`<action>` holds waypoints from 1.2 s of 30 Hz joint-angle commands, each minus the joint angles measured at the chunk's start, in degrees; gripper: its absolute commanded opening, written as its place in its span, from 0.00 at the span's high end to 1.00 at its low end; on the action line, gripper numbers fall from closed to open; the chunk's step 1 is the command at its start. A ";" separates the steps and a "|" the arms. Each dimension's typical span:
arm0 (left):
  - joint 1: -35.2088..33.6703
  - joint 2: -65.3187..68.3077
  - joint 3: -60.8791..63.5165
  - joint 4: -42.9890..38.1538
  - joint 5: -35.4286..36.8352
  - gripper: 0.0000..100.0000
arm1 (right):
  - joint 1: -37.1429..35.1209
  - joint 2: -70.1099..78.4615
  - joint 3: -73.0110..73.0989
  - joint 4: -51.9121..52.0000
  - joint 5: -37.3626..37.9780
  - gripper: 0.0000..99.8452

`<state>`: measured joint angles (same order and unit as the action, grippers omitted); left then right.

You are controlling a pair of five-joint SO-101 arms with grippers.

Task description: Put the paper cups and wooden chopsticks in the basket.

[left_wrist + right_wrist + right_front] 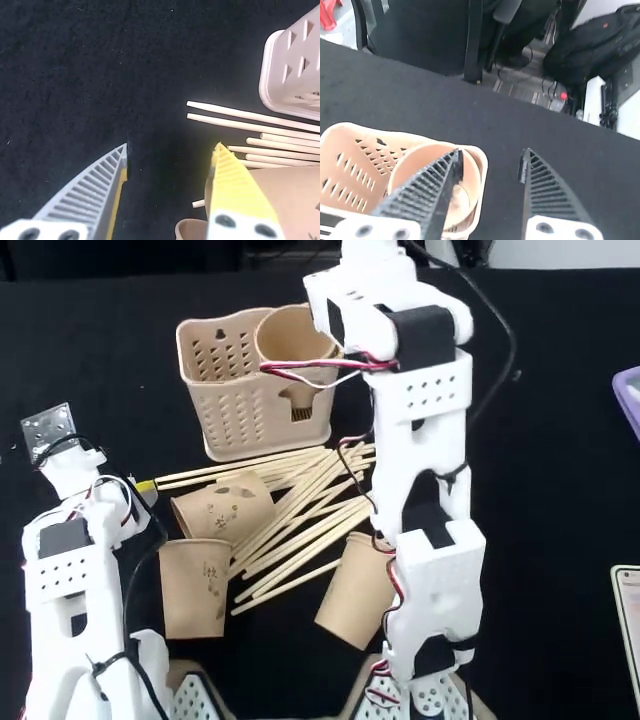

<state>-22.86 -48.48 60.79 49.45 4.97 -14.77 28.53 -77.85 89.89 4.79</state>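
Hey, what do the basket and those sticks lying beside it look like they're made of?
Basket: likely moulded plastic, beige and smooth, with rows of vent slots in its walls. Chopsticks: pale and matte, probably bare wood or bamboo, though no grain is visible.

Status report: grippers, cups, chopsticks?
Left gripper open near chopsticks; right gripper open over basket. One cup in basket, three cups on table. Chopsticks piled among them.

The tabletop (560, 510) is matt, slightly fuzzy black cloth. The basket (235, 405) is smooth beige plastic, the paper cups (195, 590) matt brown, the chopsticks (300, 530) pale bare wood.
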 commanded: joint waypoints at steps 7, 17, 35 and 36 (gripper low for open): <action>-0.75 -1.32 -0.40 -0.44 0.70 0.74 | 5.01 -3.30 -16.75 11.43 0.26 0.83; -0.75 -1.32 -0.40 -0.70 0.70 0.74 | 12.57 -31.08 28.88 11.34 2.90 0.83; -0.75 -1.23 -0.31 -0.70 0.70 0.74 | -1.14 -72.48 121.19 -1.67 34.99 0.74; -0.75 -1.23 -0.31 -0.70 0.70 0.74 | -1.76 -72.57 122.33 -1.67 36.57 0.74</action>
<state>-22.86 -48.48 60.79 49.45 4.97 -13.98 -42.24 41.63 89.45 37.41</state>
